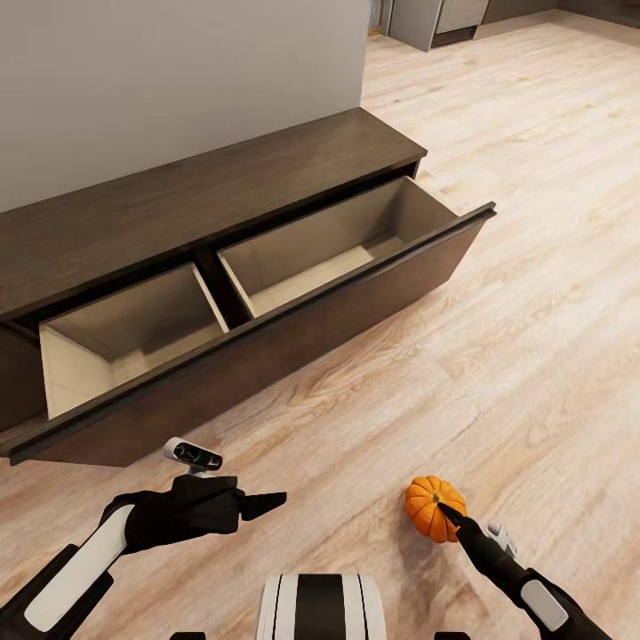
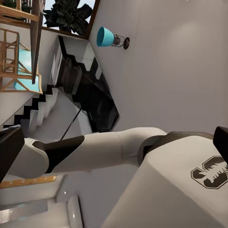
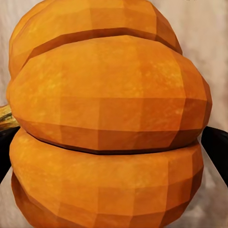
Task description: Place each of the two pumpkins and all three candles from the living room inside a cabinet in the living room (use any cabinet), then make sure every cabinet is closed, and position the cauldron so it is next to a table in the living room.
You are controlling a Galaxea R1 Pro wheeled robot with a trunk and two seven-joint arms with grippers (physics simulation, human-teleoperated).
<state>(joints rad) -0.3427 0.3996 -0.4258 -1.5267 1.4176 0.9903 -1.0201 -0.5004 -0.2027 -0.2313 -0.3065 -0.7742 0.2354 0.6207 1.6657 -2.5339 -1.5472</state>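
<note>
Cabinet (image 1: 178,213) runs off frame at the left, so its full length is cut off. Its wide drawer (image 1: 267,356) is pulled out over the plank floor (image 1: 533,267); both pale compartments look bare, though the near inner corners are hidden behind the dark front panel.

Right pincer (image 1: 442,514): closed on the pumpkin (image 1: 434,508), low at near right, above the floor and well apart from the drawer. Only one dark finger (image 1: 450,516) shows across the orange skin in the head view; the other is hidden behind the fruit. In the right wrist view the pumpkin (image 3: 107,128) fills almost everything, stem stub at one edge, dark finger tips barely visible at both sides.

Left pincer (image 1: 267,504): near left, pointing right toward the robot's middle, holding nothing. Fingers look close together in the head view, but I cannot tell the gap for sure. Left wrist view looks at the robot's own white arm and trunk, with a staircase (image 2: 71,90) and teal wall lamp (image 2: 105,36) behind.
</note>
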